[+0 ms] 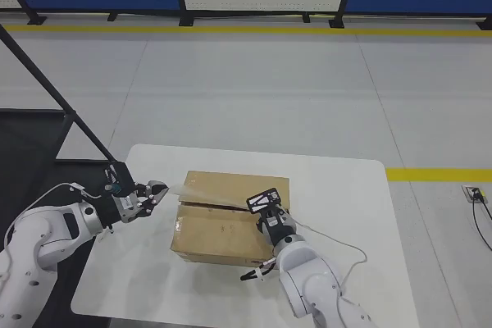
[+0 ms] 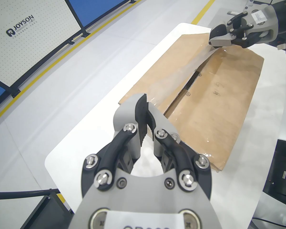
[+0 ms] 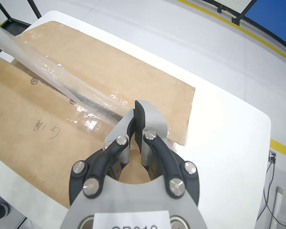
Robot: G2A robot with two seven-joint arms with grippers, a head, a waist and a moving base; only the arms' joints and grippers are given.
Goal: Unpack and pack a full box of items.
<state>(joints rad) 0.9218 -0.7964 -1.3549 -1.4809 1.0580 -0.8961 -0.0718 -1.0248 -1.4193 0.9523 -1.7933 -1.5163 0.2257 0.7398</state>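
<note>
A closed brown cardboard box lies on the white table. A strip of clear tape is peeled off its centre seam and stretches in the air toward the box's left end. My left gripper hangs just off that end, shut on the tape's free end. The seam under the lifted tape gapes a little. My right gripper is shut, its tips down on the box top where the tape still sticks. From the left wrist view it shows far off.
A black frame slants up beside the table's left side, with a dark mat below it. A black case stands off the table's near edge. A cable and floor socket lie to the right. Bare table surrounds the box.
</note>
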